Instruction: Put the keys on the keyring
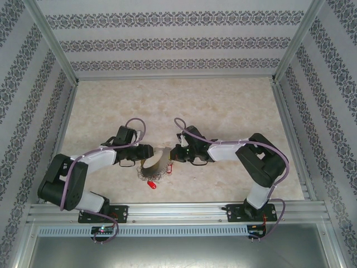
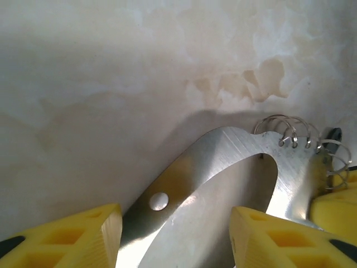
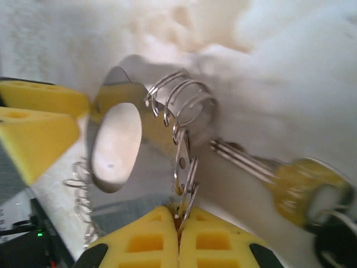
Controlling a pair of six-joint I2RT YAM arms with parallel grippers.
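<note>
Reaching for the keyring (image 2: 223,148) tilted above the marbled worktop (image 1: 223,106) with the left gripper (image 2: 173,218), yellow fingers (image 2: 67,234) set apart on either side of its flat metal band. Pinching one wire loop (image 3: 187,184) on the keyring's rim with the right gripper (image 3: 178,216), jaws pressed fully together. Working with a blurred key (image 3: 245,159) lying just beside the keyring and a red tag (image 1: 150,183) near it, toward the arm bases.
</note>
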